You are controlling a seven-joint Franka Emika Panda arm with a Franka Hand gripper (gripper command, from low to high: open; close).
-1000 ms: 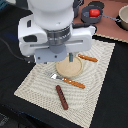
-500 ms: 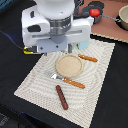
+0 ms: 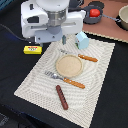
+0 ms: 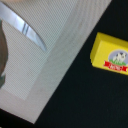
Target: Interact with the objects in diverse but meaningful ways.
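Observation:
My gripper (image 3: 63,39) hangs under the white wrist housing above the far edge of the placemat (image 3: 35,80). It is wide open. A flat yellow box (image 3: 32,49) lies on the dark table just off the mat, at the exterior view's left of the gripper; in the wrist view the yellow box (image 4: 112,54) shows a red label. The pale blue carton (image 3: 82,40) stands on the mat at the exterior view's right of the gripper. A brown sausage (image 3: 61,96) lies near the mat's front. The red tomato (image 3: 94,12) sits in a dark pot at the back.
A round wooden plate (image 3: 68,65) sits mid-mat, with a wooden-handled knife (image 3: 82,56) behind it and a fork (image 3: 65,80) in front. The knife blade (image 4: 25,27) shows in the wrist view. A beige pot (image 3: 122,17) stands at the back right.
The arm has drawn back from over the plate toward the far side and slightly to the exterior view's left. The plate and blue carton are now uncovered.

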